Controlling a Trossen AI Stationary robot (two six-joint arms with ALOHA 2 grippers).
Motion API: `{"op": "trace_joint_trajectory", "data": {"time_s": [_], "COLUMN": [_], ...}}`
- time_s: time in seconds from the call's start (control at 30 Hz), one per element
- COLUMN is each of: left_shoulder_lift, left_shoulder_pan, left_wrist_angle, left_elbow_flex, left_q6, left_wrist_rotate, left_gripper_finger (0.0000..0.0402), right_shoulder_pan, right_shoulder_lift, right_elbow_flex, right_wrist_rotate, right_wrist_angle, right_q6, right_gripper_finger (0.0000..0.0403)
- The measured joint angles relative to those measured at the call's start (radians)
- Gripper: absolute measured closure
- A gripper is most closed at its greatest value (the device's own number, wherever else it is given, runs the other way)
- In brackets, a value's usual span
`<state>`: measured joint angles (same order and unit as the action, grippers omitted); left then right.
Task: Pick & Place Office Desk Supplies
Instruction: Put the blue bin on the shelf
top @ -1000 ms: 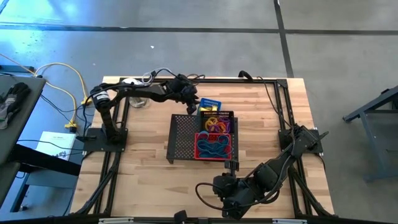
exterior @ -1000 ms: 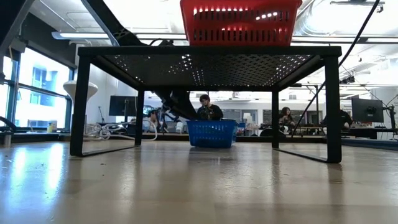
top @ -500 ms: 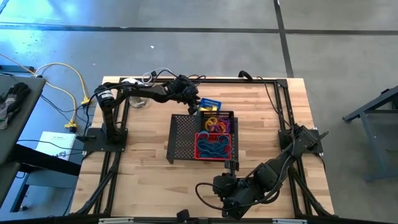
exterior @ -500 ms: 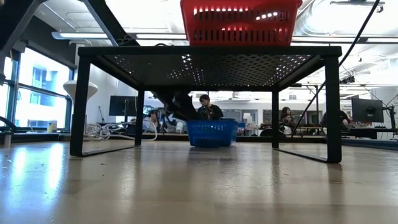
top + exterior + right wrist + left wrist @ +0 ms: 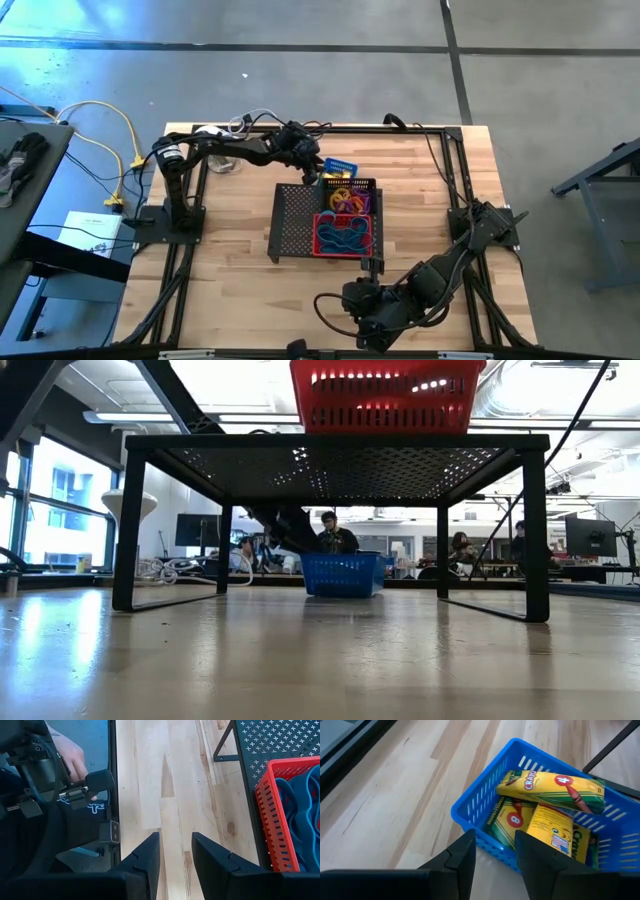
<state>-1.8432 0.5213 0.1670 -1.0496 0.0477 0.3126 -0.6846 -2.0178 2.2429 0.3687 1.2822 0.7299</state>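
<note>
A blue basket (image 5: 341, 165) stands on the table behind the black mesh tray (image 5: 295, 215) and holds yellow crayon boxes (image 5: 550, 785). My left gripper (image 5: 313, 171) is at the basket's left end, open. In the left wrist view (image 5: 495, 855) one finger is outside the near wall (image 5: 490, 842) and the other is over the boxes. On the tray stand a red basket (image 5: 345, 236) of blue rubber bands and a dark basket (image 5: 351, 198) of purple and orange rings. My right gripper (image 5: 175, 855) waits open by the near edge (image 5: 352, 298). My left gripper straddles the blue basket's near wall (image 5: 485, 837) close to a corner, coming slanting down from the table's left. Whether a finger touches the wall I cannot tell. The basket stands on the table.
A white round-topped object (image 5: 214, 150) with coiled cables sits at the far left corner. The black frame rails (image 5: 450, 180) run along the table's sides. A person's hand (image 5: 75, 757) shows beyond the table edge. Bare wood lies in front of the tray (image 5: 320, 660).
My left arm has edged a little toward the table's right, at the blue basket. In the low view the basket has slid slightly to the right. My right arm has kept still.
</note>
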Motion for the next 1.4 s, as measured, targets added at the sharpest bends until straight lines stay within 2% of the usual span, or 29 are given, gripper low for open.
{"op": "trace_joint_trajectory", "data": {"time_s": [0.53,1.03,1.4], "left_shoulder_lift": [-0.034,-0.034,-0.024], "left_shoulder_pan": [0.006,0.006,0.007], "left_wrist_angle": [0.032,0.036,0.024], "left_elbow_flex": [0.000,0.000,0.000], "left_q6": [-0.042,-0.048,-0.043], "left_wrist_rotate": [0.000,0.001,0.000], "left_gripper_finger": [0.0275,0.0378,0.0396], "right_shoulder_pan": [0.000,0.000,0.000], "right_shoulder_lift": [0.000,0.000,0.000], "right_elbow_flex": [0.000,0.000,0.000], "right_wrist_rotate": [0.000,0.022,0.022], "right_wrist_angle": [0.000,0.000,0.000], "right_q6": [0.002,-0.001,-0.001], "right_gripper_finger": [0.0302,0.0302,0.0302]}}
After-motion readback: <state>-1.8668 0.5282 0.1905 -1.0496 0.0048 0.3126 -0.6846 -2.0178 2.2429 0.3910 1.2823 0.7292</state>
